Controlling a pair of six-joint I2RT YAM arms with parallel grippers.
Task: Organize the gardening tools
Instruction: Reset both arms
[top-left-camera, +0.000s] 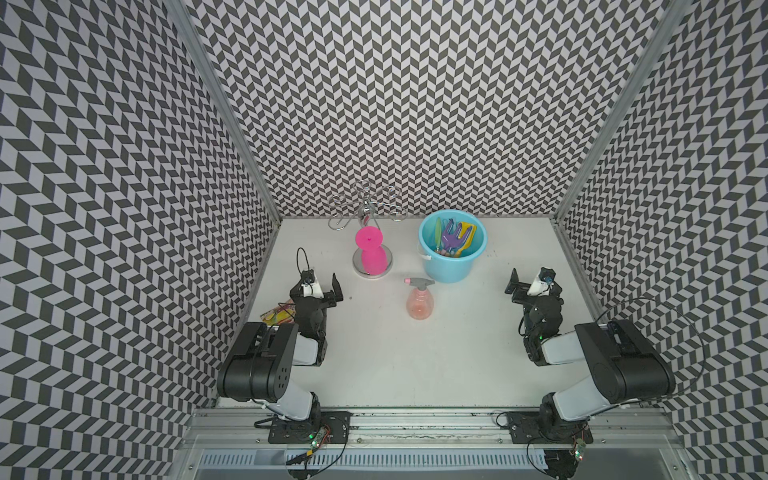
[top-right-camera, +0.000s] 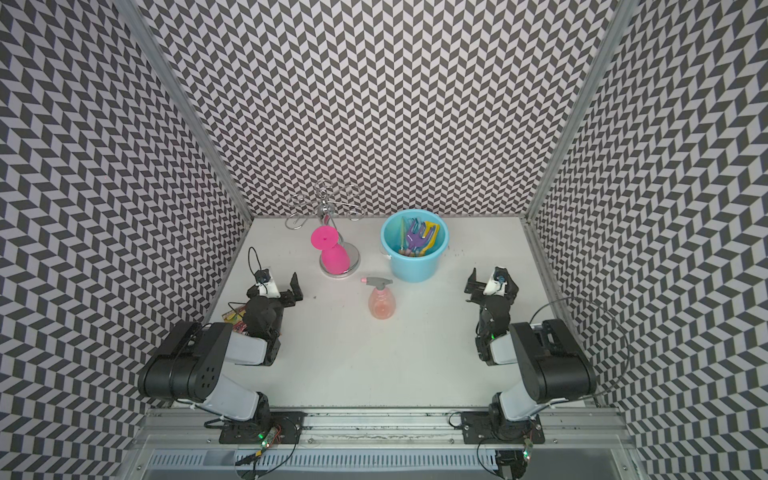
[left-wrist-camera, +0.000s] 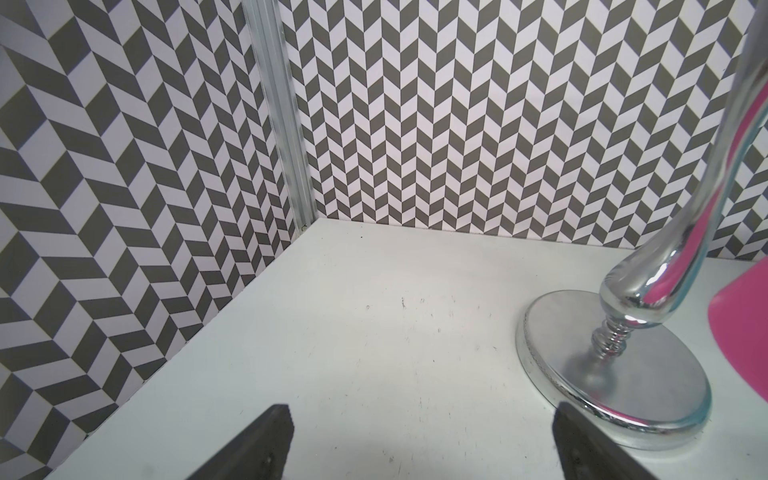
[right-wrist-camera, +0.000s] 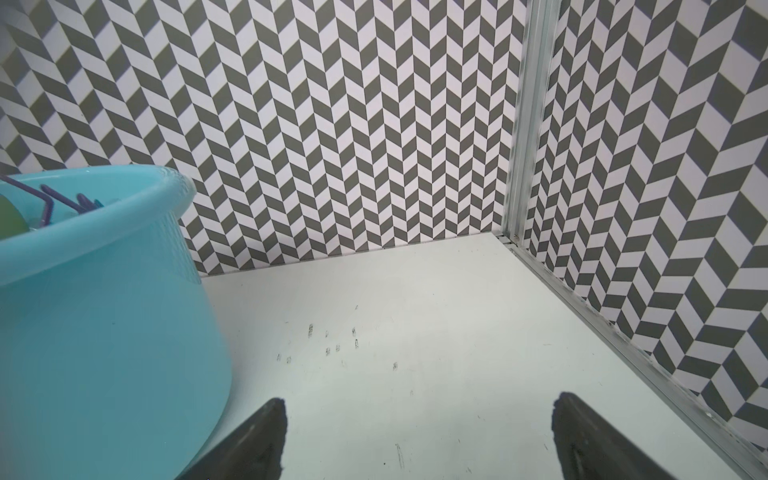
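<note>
Top views both showed the white table (top-left-camera: 415, 365) with a blue bucket (top-left-camera: 451, 268) standing near its far edge. Left of the bucket stood a chrome stand (top-left-camera: 365, 216), and a pink cup (top-left-camera: 371, 253) hung on it upside down.

Both grippers were fully open and held nothing. The left gripper (left-wrist-camera: 422, 415) hovered well left of the bucket and nearer to the robot, and in the left wrist view one of its fingers was just beside the stand's base. The right gripper (right-wrist-camera: 419, 403) hovered right of the bucket, close to its wall but apart from it.

The spray bottle (top-left-camera: 420, 301) stood upright on the table in front of the bucket, near it and not touching. It seemed to be the only tool not yet put away. The small tools were inside the bucket: a purple fork (top-left-camera: 453, 235), a yellow shovel (top-left-camera: 469, 232) and a green trowel (top-left-camera: 438, 230) could be told apart, the others not clearly. A snack packet (top-left-camera: 277, 316) lay far left of the bucket, half hidden under the left arm.

Several things could go wrong, I think. A push from the side could tip the rounded bottle. The tool heads fill much of the bucket and could block the bottle. The left arm, if it swung, could hit the stand and shake off the cup.
</note>
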